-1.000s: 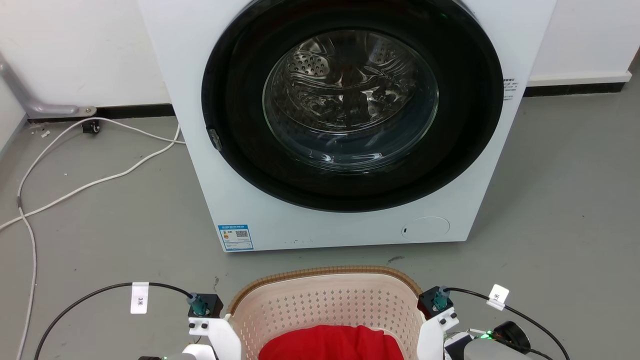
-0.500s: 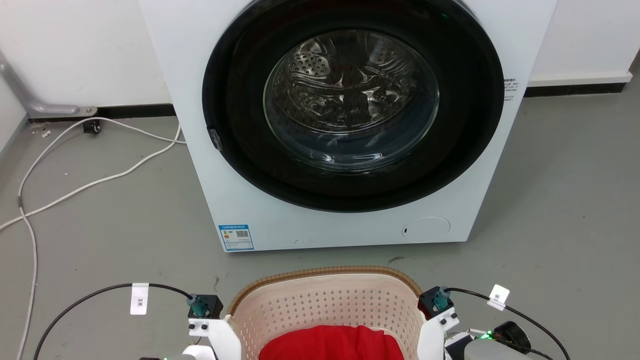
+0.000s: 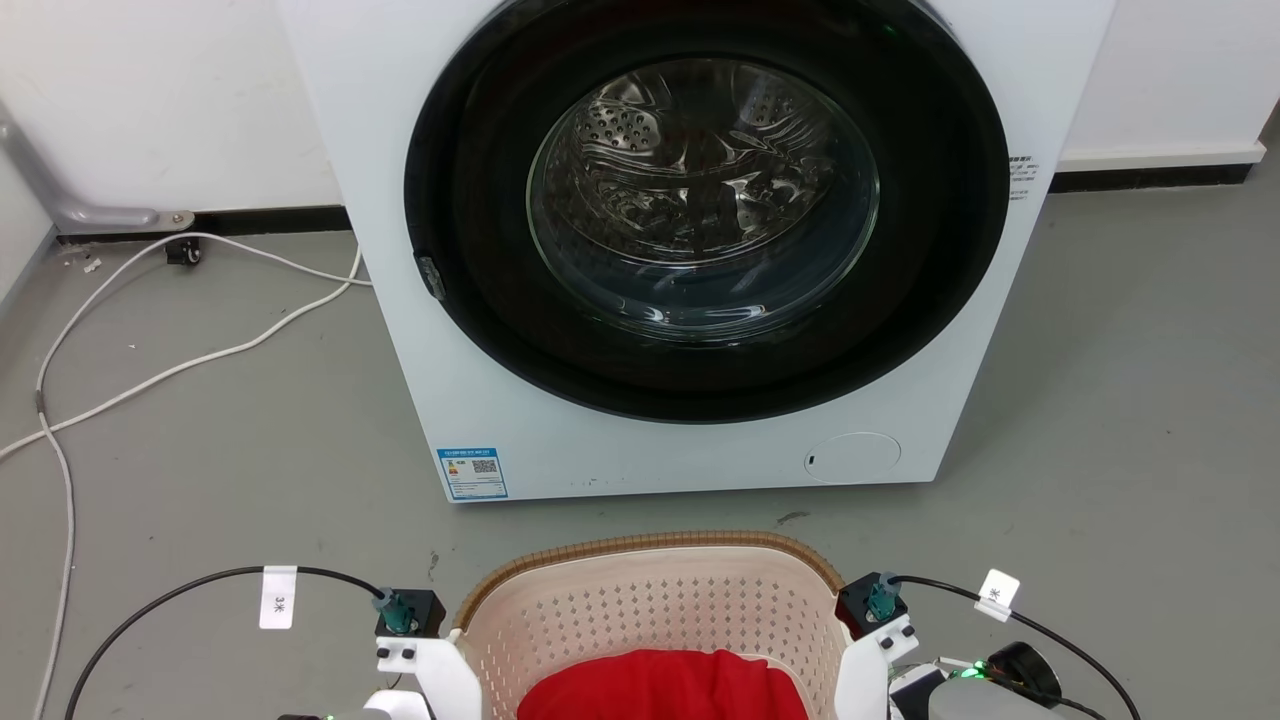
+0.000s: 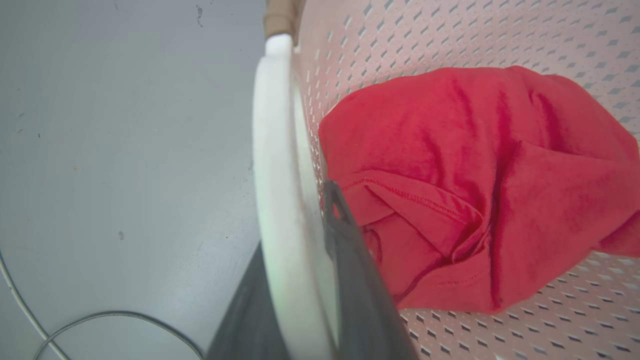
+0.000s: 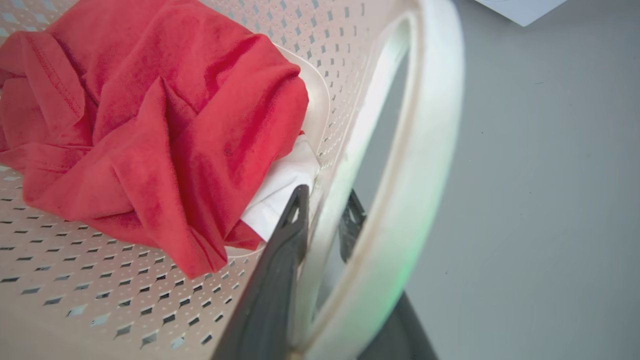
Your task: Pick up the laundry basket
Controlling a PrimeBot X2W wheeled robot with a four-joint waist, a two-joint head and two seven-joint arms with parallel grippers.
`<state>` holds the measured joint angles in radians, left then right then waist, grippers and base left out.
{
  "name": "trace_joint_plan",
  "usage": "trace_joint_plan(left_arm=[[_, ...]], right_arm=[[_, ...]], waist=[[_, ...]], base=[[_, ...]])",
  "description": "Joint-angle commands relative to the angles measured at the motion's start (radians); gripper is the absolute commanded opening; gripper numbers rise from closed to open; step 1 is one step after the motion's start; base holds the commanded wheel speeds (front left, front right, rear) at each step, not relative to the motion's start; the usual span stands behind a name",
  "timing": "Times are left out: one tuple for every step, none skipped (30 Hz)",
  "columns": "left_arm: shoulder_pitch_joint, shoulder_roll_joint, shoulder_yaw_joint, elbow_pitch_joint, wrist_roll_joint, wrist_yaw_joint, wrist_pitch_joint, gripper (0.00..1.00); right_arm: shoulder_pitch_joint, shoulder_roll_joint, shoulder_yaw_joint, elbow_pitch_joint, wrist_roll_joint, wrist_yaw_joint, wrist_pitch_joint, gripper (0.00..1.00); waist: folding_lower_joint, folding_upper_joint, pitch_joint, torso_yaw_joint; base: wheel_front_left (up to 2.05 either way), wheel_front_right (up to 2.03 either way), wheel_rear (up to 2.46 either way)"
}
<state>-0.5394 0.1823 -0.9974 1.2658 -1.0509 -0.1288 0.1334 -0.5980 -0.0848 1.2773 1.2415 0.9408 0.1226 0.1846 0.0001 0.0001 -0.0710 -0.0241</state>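
The left gripper (image 4: 295, 220) had its two dark fingers (image 4: 350, 270) drawn in tight on either side of the left handle (image 4: 272, 150), one inside the basket and one outside, both touching the white plastic. The right gripper (image 5: 326, 200) stood the same way at the right handle (image 5: 425, 150): one finger (image 5: 280, 280) lay against the inner wall, the other showed through the handle's opening, and the gap between them was narrow and filled by plastic. That made two grippers, four fingers and two handles, one handle to each gripper. The basket (image 3: 650, 600) itself was a single cream-white tub with rounded corners. Its walls and bottom were pierced by rows of small diamond holes, and a brown woven-look rim (image 3: 650, 543) ran round the top. Inside lay one crumpled red garment (image 4: 475, 175), with one white cloth (image 5: 280, 195) peeping from under it at the right-hand wall. In the head view the basket sat over the grey floor (image 3: 250, 450), just in front of the one white washer (image 3: 480, 400) and apart from it. Whether its bottom touched the floor could not be told. The washer had one round, dark-ringed glass door (image 3: 700, 200), shut, and one blue label (image 3: 472, 473) at its lower left corner. Two black cables (image 3: 200, 580), each with one white tag (image 3: 279, 597), ran out from the wrists. A white cord (image 3: 200, 360) trailed over the floor toward its left edge.
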Motion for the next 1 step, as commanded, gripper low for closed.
trace_joint_plan(left_arm=[[-0.020, 0.011, -0.006, 0.001, -0.001, -0.002, -0.006, 0.00]], right_arm=[[-0.010, 0.000, 0.006, 0.000, -0.012, 0.015, -0.006, 0.00]], waist=[[-0.0001, -0.0001, 0.000, 0.000]], base=[[0.00, 0.00, 0.00]])
